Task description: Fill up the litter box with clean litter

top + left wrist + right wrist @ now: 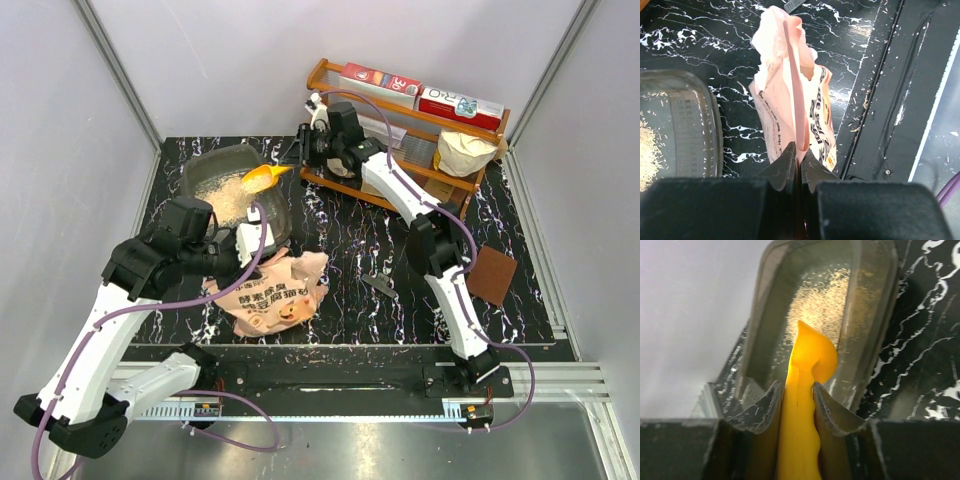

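The dark grey litter box [205, 165] stands at the back left with pale beige litter [228, 192] in it. My right gripper [298, 160] is shut on the handle of a yellow-orange scoop [265, 178], held over the box's right side. In the right wrist view the scoop [811, 354] points into the litter box [871, 300], above the litter [820, 305]. My left gripper [262, 248] is shut on the top edge of the pink cat-litter bag [282, 297], which rests on the table just in front of the box. The left wrist view shows the bag [790, 95] pinched at my gripper [799, 156] and the box [690, 125] at left.
A wooden shelf [330, 75] with red-and-white cartons and a white pouch [465, 152] stands at the back right. A brown square pad [492, 275] and a small dark tool [380, 287] lie on the black marbled table. Grey walls close in on three sides.
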